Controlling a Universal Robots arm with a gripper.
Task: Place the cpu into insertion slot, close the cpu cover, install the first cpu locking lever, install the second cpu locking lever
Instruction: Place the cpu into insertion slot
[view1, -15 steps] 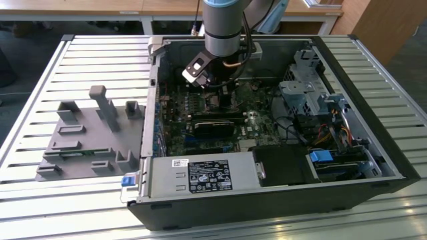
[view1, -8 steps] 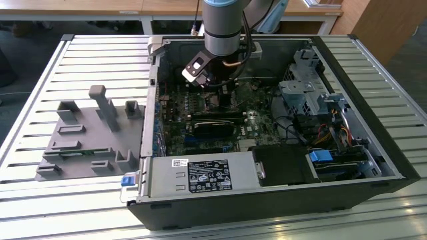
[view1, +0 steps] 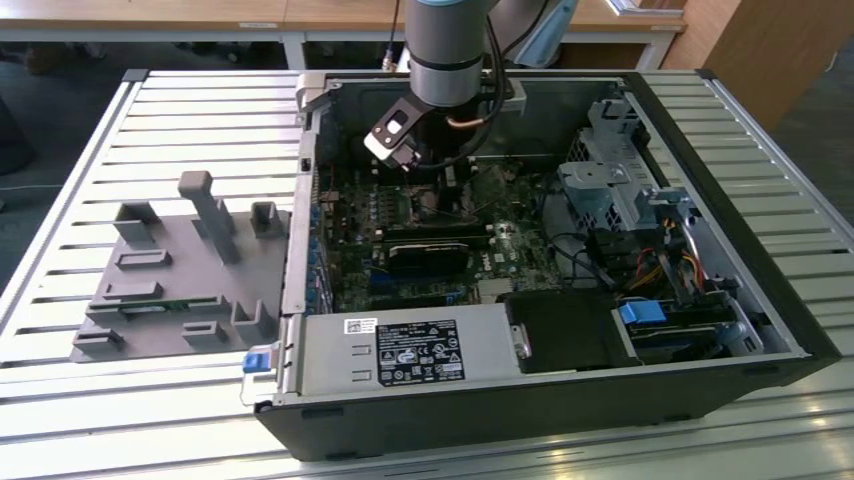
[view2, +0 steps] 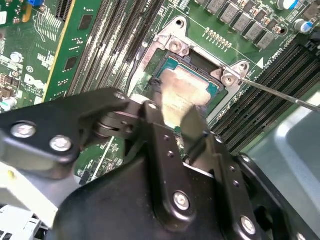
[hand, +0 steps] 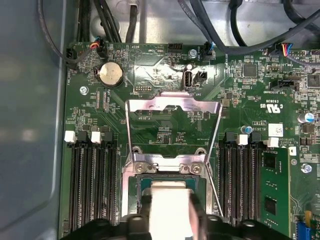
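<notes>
Obs: Slatted metal table (view1: 747, 120), open PC case (view1: 534, 425) lying flat on it, grey fixture tray (view1: 174, 270) at the exterior view's left. Robot arm (view1: 447, 40) enters the case at upper centre of that frame.

Tech: Status of the gripper?

Obs: Over the insertion slot (view2: 192, 59), the gripper (hand: 171, 205) is closed on the cpu (view2: 185, 85) by two opposite edges; no gap shows either side. The cpu looks level w/ the slot frame, approx. seated. Can't confirm full seating.

Tech: Progress?

Obs: Step 1 near its end, by my reading. Step 2 not done: the cpu cover (hand: 172, 105) stands flipped back, raised over the board (hand: 240, 100). One locking lever (view2: 280, 95) sticks out free beside the slot. W/ the cover open, I judge neither lever latched. Steps 2–4 outstanding.

Tech: Clearance?

Obs: Tight sideways. Memory slots (hand: 92, 185) flank the slot just beside it on both sides. The case wall (hand: 30, 125) stands past one bank. Cables (hand: 210, 25) hang beyond the cover, well apart from the gripper. Room overhead looks open.
</notes>
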